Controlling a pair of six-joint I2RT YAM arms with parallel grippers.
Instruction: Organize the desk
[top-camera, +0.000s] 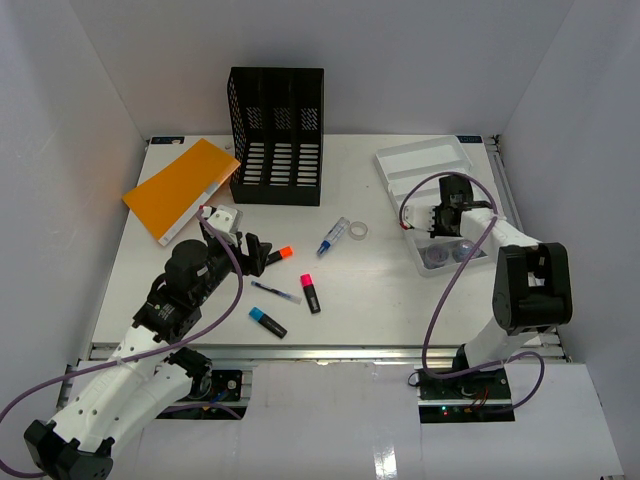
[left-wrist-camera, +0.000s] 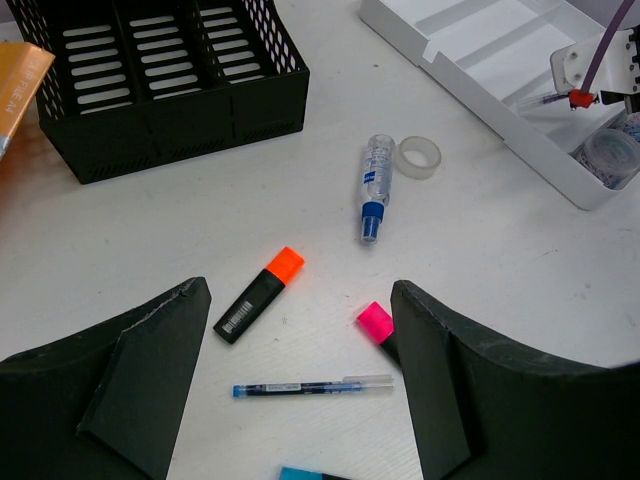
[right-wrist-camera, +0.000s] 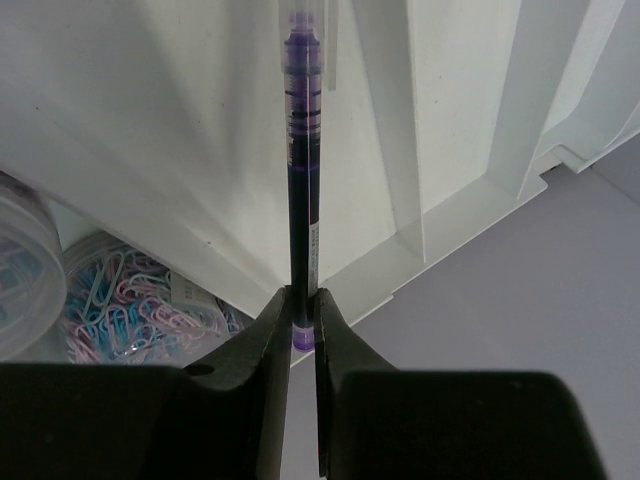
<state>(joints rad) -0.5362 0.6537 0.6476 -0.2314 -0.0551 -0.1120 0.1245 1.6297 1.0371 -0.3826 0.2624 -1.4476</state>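
White laminate forms the desk (top-camera: 400, 300), a large flat rectangular tabletop with a metal rail along its near edge and white walls around it. It lies under both arms. A black perforated-plastic file holder (top-camera: 277, 135) with three slots stands upright at the back of it.

Just left of the holder lies a flat orange notebook (top-camera: 180, 188). Well to the holder's right sits a white moulded compartment tray (top-camera: 425, 165). Over the tray the right gripper (right-wrist-camera: 303, 320) has its jaws pinched tight on the end of a slim clear-barrelled purple pen (right-wrist-camera: 302, 180), which points away from the fingers over the tray's dividers. Clear tubs of pastel paperclips (right-wrist-camera: 130, 300) fill the tray compartment beside it.

In front of the holder the left gripper (left-wrist-camera: 300, 290) hangs with its jaws spread wide and nothing between them. On the desk below it lie a black highlighter with an orange cap (left-wrist-camera: 258, 296), a pink-capped highlighter (left-wrist-camera: 375, 322) and a thin blue pen (left-wrist-camera: 315, 385). Closer to the holder are a clear tube with a blue cap (left-wrist-camera: 373, 190) and a small roll of clear tape (left-wrist-camera: 419, 156), just beside each other. A blue-capped highlighter (top-camera: 267, 322) lies farthest from the holder, near the rail.
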